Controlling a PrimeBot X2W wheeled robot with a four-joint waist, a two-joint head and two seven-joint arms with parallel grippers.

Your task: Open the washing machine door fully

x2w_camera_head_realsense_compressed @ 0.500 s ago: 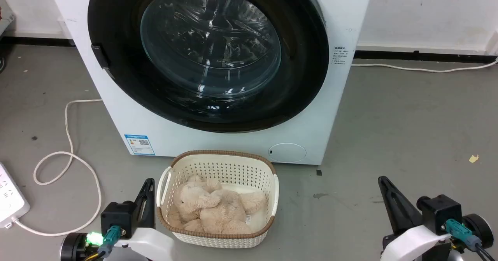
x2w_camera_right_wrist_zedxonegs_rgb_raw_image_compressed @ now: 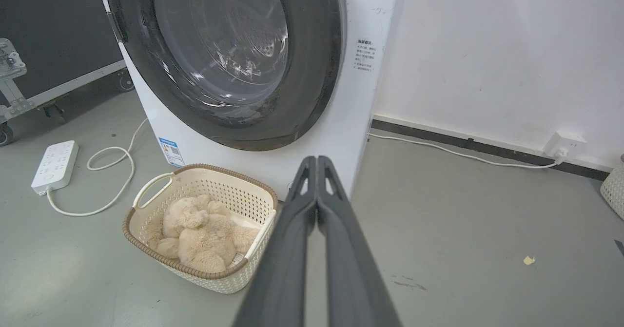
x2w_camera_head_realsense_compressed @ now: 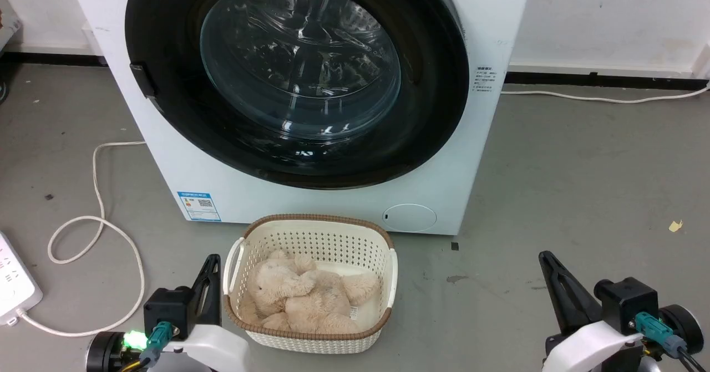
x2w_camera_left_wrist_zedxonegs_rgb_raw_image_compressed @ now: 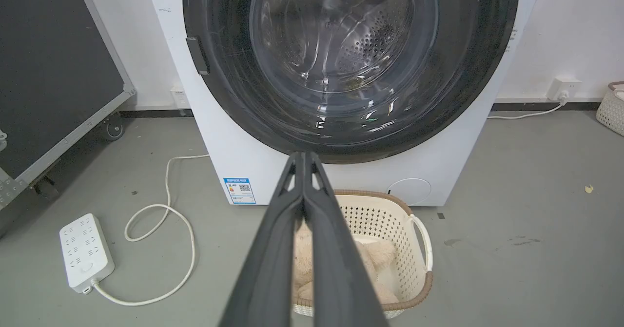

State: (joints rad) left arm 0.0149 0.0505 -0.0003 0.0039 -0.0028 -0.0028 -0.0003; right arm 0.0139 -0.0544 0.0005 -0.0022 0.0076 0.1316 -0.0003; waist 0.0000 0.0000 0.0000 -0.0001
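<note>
The washing machine door (x2w_camera_head_realsense_compressed: 297,78) sits closed, flush against the front of the white washing machine (x2w_camera_head_realsense_compressed: 493,23), with its top cut off by the upper edge in all three views. It is a wide glossy black ring around a bulging clear glass bowl. Reflections streak the glass, and the perforated steel drum (x2w_camera_left_wrist_zedxonegs_rgb_raw_image_compressed: 370,44) shows only dimly through it. A small dark tab (x2w_camera_head_realsense_compressed: 143,80) juts from the ring's edge on the robot's left. Low on the machine's front is a round white flap (x2w_camera_head_realsense_compressed: 409,217), and near the lower left corner a blue label (x2w_camera_head_realsense_compressed: 198,205) carries a QR code. Its print is too small to read, as is the writing on the sticker (x2w_camera_head_realsense_compressed: 483,79) beside the ring's right edge.

On the grey floor (x2w_camera_head_realsense_compressed: 582,183) just before the machine stands a cream plastic basket (x2w_camera_head_realsense_compressed: 310,229), with perforated walls and a rim trimmed in brown weave. A beige plush toy (x2w_camera_head_realsense_compressed: 302,297) lies crumpled inside, its form hard to make out. A white power strip (x2w_camera_head_realsense_compressed: 14,283), partly cut off at the left, trails a looping white cable (x2w_camera_head_realsense_compressed: 100,222).

In the head view the left claw (x2w_camera_head_realsense_compressed: 211,264) shows just left of the basket's handle, its two dark fingers pressed together on nothing. The right claw (x2w_camera_head_realsense_compressed: 546,261) hovers over bare floor well to the right, likewise closed and empty. Both are well apart from the door.
</note>
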